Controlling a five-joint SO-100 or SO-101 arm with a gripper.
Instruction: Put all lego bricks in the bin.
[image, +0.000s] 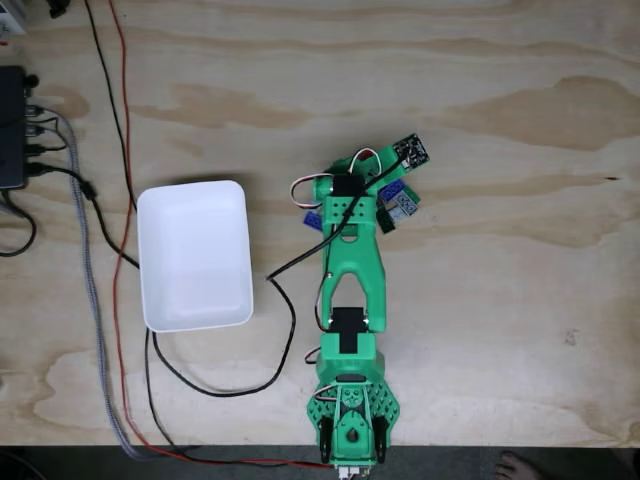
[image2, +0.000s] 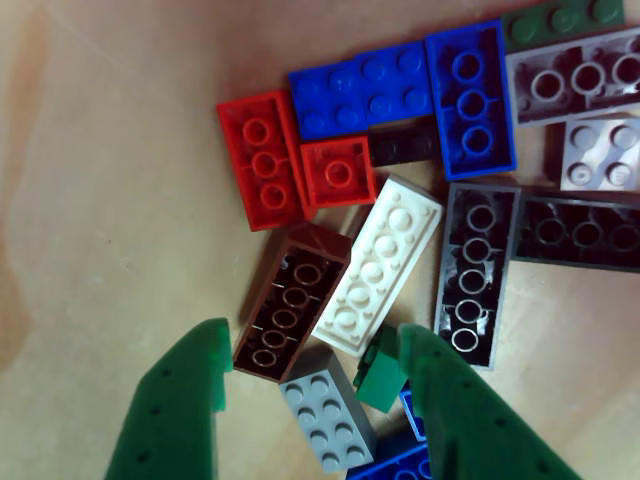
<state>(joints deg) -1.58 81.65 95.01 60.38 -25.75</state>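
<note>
Gripper (image2: 315, 365) part open, nothing held; green fingers (image2: 180, 410) straddling the near end of the lego bricks (image2: 400, 190). Between the fingers: grey brick (image2: 325, 415), small green brick (image2: 378, 378), ends of brown brick (image2: 290, 300) and white brick (image2: 378, 265). Beyond: red, blue, black and grey pieces heaped on the plywood table (image2: 110, 200). No legible writing. Fixed view: white bin (image: 195, 255) empty, left of the green arm (image: 355, 270), well apart from the pile.
</note>
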